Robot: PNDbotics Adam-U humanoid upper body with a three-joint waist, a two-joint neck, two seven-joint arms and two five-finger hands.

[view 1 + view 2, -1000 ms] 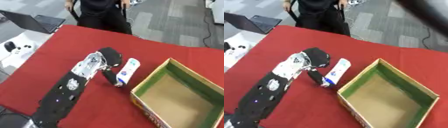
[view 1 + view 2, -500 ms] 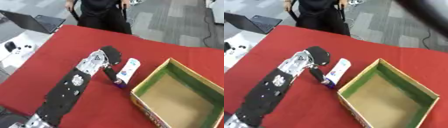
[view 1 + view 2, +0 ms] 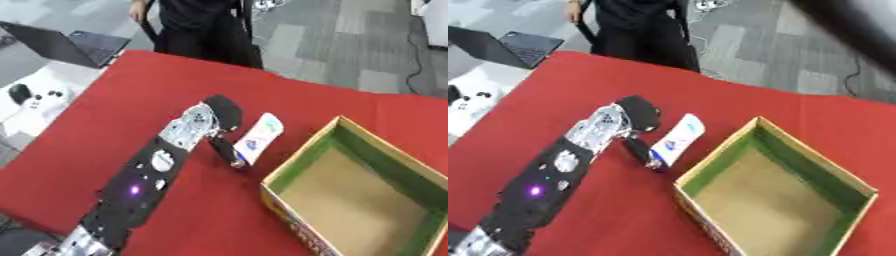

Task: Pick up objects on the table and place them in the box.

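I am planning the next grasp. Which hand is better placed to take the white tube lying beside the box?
The left hand. It is already at the white tube, its thumb alongside it, next to the box. The right hand shows in neither view.

the left arm [image 3: 144, 175] is a long black shell with round silver discs set along it and a small purple light glowing partway down. near the wrist the casing turns silver, with metal parts showing. the left hand [image 3: 216, 125] is black.
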